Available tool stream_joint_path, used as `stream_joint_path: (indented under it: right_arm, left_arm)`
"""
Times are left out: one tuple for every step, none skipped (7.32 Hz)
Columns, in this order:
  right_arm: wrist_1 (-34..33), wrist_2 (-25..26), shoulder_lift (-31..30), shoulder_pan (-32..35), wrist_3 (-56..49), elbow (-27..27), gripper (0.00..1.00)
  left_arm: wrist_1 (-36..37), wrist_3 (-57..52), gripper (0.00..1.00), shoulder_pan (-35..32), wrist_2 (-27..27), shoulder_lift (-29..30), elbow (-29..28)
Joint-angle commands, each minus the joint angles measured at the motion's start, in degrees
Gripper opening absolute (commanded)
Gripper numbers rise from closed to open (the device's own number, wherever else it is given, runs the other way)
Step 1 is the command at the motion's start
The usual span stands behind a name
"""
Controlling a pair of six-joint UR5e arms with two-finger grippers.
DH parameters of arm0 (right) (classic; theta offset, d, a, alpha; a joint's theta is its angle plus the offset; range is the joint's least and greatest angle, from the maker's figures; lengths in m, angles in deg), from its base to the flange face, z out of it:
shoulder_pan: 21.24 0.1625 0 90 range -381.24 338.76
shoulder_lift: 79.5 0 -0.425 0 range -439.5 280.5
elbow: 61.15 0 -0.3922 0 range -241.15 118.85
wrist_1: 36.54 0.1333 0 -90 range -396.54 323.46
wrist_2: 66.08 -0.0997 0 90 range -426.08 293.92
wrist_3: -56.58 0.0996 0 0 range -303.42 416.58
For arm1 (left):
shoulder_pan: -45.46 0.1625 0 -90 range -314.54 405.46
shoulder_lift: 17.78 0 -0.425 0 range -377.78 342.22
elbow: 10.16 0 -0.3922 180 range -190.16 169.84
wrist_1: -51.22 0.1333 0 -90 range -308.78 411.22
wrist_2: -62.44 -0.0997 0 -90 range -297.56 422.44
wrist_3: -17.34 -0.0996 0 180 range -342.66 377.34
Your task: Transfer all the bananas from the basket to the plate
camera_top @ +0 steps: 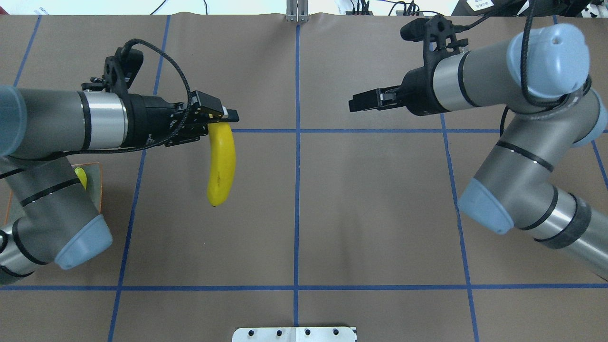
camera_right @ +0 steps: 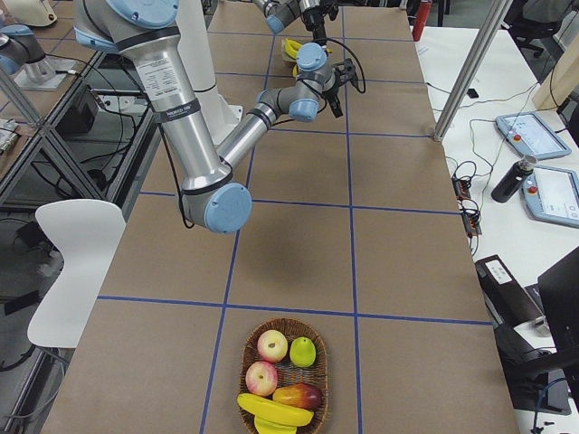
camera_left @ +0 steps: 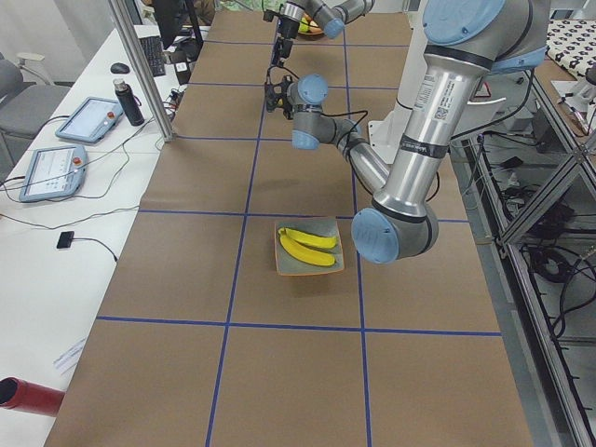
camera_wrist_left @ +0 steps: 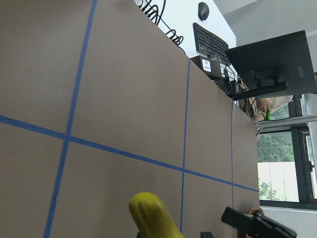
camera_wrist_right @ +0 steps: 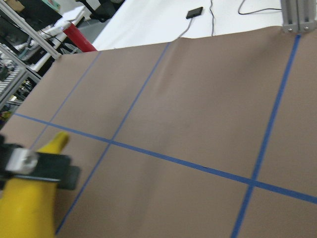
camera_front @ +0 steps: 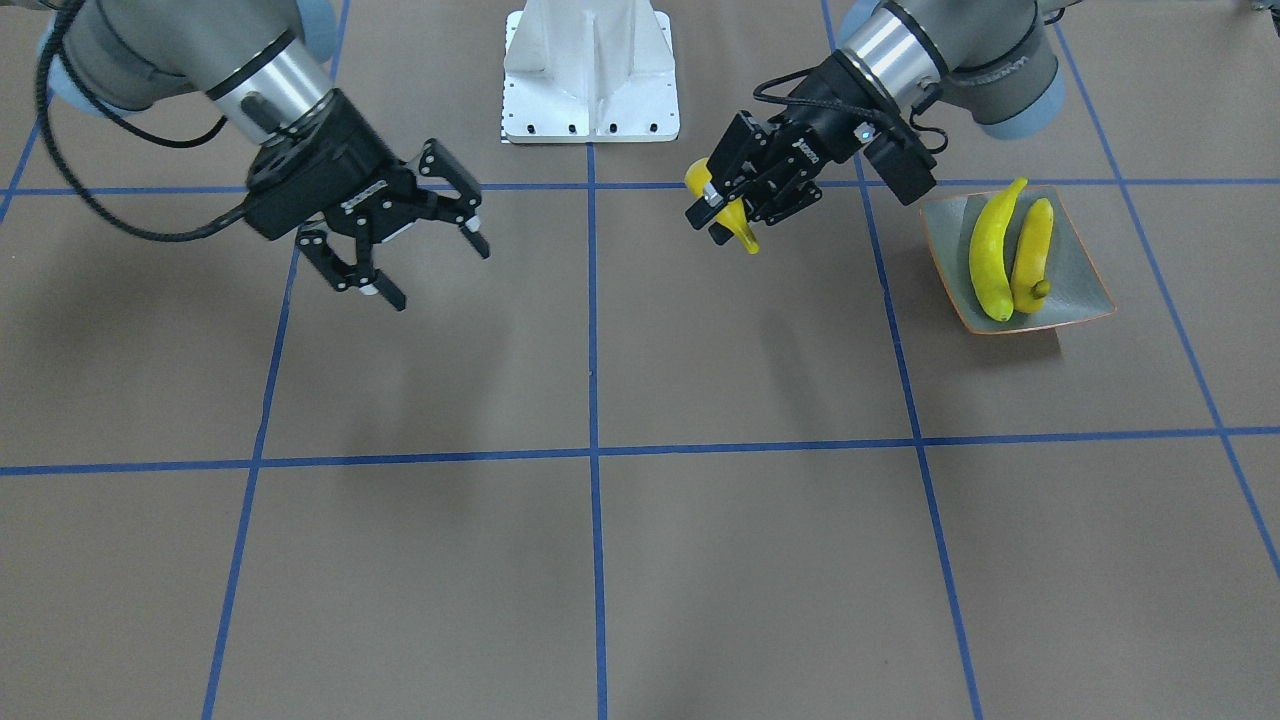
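Five bananas are counted. A pair of bananas (camera_front: 993, 255) is laid side by side, touching, in the plate (camera_front: 1085, 280). A third banana (camera_top: 222, 164) is clamped at one end between the closed fingers of the left gripper (camera_top: 221, 120) and is held clear of the table (camera_front: 600, 560), well apart from the plate, toward the table's middle. Two more bananas are left in the basket (camera_right: 244, 372), at the end of the table opposite the plate. One plate and one basket are seen. Four other fruits are counted in the basket: two red-and-yellow apples (camera_right: 271, 344), one green apple (camera_right: 303, 351) and one dark red fruit (camera_right: 301, 395).

The right gripper (camera_front: 438, 272) is held farther still from the plate, beyond the left gripper, with its fingers spread wide and nothing between them.

From overhead, the plate is almost wholly covered by the left arm, and only a corner and a sliver of yellow are shown. The basket's near edge is cut off by the frame. From the front, the middle of the held banana is hidden by the fingers.
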Motion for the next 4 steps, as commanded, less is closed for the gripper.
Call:
stream_joint_path:
  right_arm:
    - [-10.7, -3.4, -3.5, 7.4, -13.8, -0.1, 1.0]
    - [-14.1, -3.4, -4.9, 9.8, -19.5, 0.2, 1.0]
    - [-15.3, -3.4, -6.2, 11.3, -23.6, 0.1, 1.0]
    - [-16.8, -3.4, -6.4, 12.1, -25.5, 0.1, 1.0]
  left_arm:
    - [6.3, -6.0, 0.0, -1.6, 0.9, -9.6, 5.6]
    - [14.7, -9.3, 0.0, -1.7, 0.6, -11.0, 8.6]
    - [21.7, -11.4, 0.0, -1.4, -0.1, -11.2, 9.9]
    - [24.0, -12.1, 0.0, -1.1, -0.3, -12.2, 10.1]
